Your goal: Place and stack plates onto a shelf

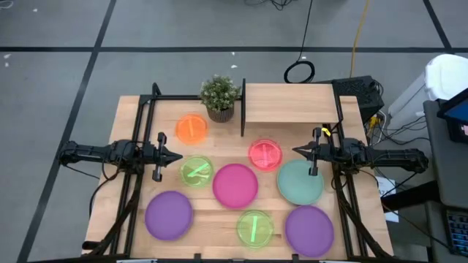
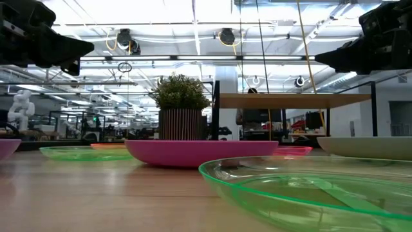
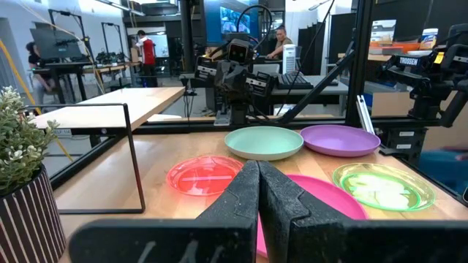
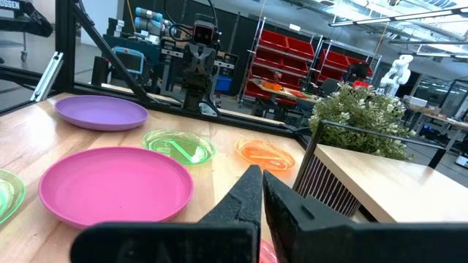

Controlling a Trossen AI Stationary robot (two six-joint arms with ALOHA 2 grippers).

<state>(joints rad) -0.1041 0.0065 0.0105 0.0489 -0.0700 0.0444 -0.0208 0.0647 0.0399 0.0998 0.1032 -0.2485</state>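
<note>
Eight plates lie flat on the table: orange, pink-red, a lime green one, magenta, teal, a purple one, a second lime green one and a second purple one. The shelf stands at the far middle, nothing on it. My left gripper is shut and empty, above the table's left side beside the lime green plate. My right gripper is shut and empty, above the table between the pink-red and teal plates.
A potted green plant stands just left of the shelf, beside its black upright edge. Black frame bars run along the table's left and right sides. People stand in the room beyond the table, in the left wrist view.
</note>
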